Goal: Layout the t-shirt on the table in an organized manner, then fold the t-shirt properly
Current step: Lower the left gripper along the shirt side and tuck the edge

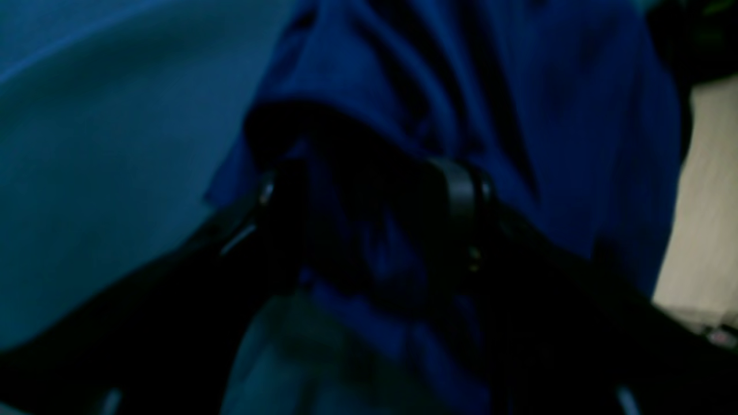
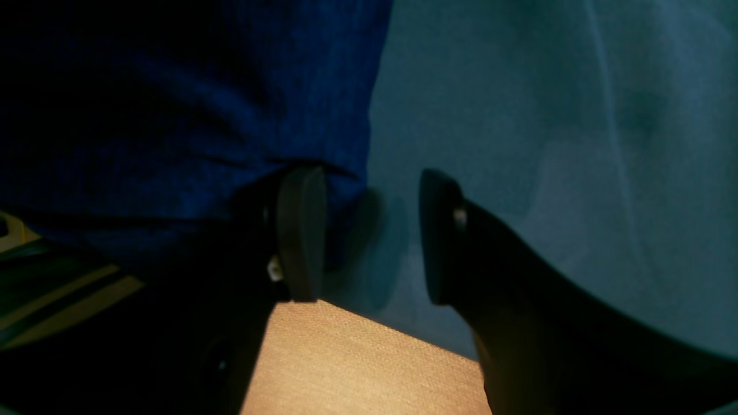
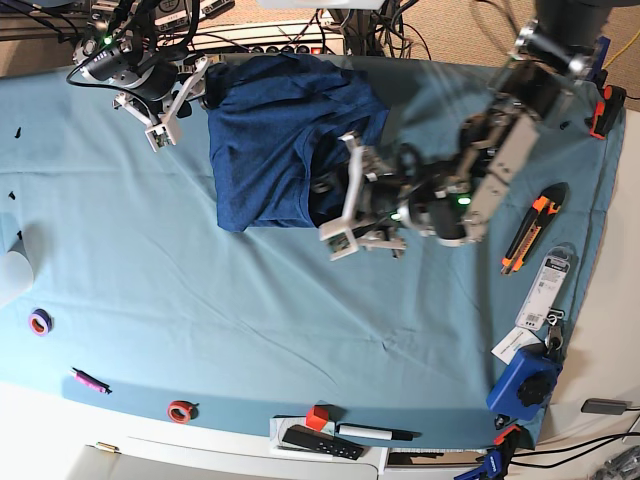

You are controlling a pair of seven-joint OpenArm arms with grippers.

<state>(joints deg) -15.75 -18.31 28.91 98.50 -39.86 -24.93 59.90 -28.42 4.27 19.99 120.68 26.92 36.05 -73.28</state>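
On the teal tabletop [image 3: 200, 300], the navy t-shirt [image 3: 270, 140] lies bunched near the far edge, not yet spread. The left hand [image 3: 345, 205] has cloth between its wide jaws; the right hand [image 2: 369, 236] hangs apart beside the hem, needing a grip.

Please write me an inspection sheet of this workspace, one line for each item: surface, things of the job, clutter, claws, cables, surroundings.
Surface: table under a light teal cloth, slightly creased.
Job's things: t-shirt, dark navy, bunched and wrinkled at the far side, not laid flat.
Clutter: orange utility knife, blue tool, tape rings, black marker, red cube.
Claws: left claw has shirt fabric between its fingers; right claw open at the shirt's edge, nothing between its fingers.
Cables: a tangle behind the far edge.
Surroundings: tan floor beyond the table.
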